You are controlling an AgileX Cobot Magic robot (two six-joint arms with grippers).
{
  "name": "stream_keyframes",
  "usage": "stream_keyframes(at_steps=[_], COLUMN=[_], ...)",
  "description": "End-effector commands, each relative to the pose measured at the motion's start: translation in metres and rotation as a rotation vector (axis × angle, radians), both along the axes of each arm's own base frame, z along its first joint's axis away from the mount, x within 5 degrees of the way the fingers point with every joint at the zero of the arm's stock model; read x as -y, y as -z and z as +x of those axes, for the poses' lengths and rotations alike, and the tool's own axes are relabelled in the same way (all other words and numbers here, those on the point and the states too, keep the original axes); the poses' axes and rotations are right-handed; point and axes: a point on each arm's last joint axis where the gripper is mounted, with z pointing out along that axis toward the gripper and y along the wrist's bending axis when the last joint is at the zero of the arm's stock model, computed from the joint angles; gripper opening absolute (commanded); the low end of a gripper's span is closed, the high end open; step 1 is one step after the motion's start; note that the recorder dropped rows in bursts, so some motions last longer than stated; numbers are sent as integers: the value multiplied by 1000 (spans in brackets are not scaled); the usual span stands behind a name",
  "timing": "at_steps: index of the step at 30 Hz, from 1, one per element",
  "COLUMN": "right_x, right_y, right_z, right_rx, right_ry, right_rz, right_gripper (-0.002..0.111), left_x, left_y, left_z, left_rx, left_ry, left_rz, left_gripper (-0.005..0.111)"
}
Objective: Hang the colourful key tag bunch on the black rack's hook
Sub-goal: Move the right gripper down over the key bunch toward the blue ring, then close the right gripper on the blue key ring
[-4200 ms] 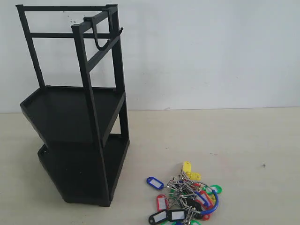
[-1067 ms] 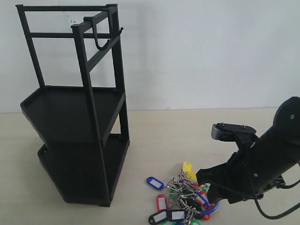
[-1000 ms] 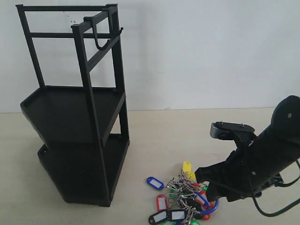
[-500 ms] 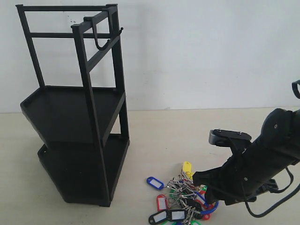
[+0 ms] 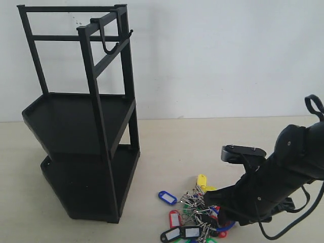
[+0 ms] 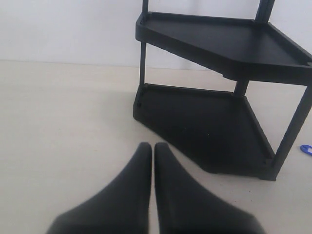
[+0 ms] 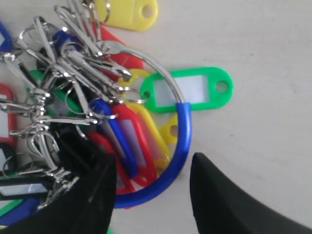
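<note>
Low at the exterior view's right, my right gripper (image 5: 223, 208) is spread open, one finger on each side of the key bunch's (image 5: 195, 215) blue loop (image 7: 183, 141), not clamped on it. That key bunch lies on the table (image 5: 177, 147) at bottom centre, near the rack's (image 5: 81, 126) foot. My left gripper (image 6: 152, 151) is closed, fingers pressed together on nothing, facing the rack. At upper left, the hook (image 5: 107, 48) hangs from the rack's top bar.

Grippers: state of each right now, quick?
Left gripper: shut, holding nothing.
Right gripper: open, one finger on each side of the blue loop of the colourful key tag bunch, not clamped on it.
</note>
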Motion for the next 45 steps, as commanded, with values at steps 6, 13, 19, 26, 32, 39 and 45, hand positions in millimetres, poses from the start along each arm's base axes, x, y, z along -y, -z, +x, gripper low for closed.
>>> stream_keyframes(at_steps=[6, 13, 19, 26, 32, 39, 45], right_x=[-15, -15, -15, -14, -14, -15, -14], right_y=[-3, -3, 4, 11, 11, 12, 8], right_z=[2, 2, 2, 4, 4, 2, 2], right_rx=[65, 66, 38, 32, 32, 20, 39], right_ry=[-28, -34, 5, 31, 31, -1, -10], right_rz=[-9, -14, -7, -10, -10, -18, -24], right_gripper=[46, 35, 43, 43, 29, 13, 0], left_x=[0, 0, 0, 0, 0, 0, 0], left_y=[1, 1, 1, 1, 1, 1, 1], left_z=[0, 0, 0, 0, 0, 0, 0], left_rx=[3, 3, 3, 3, 3, 3, 3], left_ry=[-2, -2, -2, -2, -2, -2, -2], left_rz=[8, 8, 8, 8, 8, 8, 8], left_gripper=[4, 4, 4, 4, 4, 4, 4])
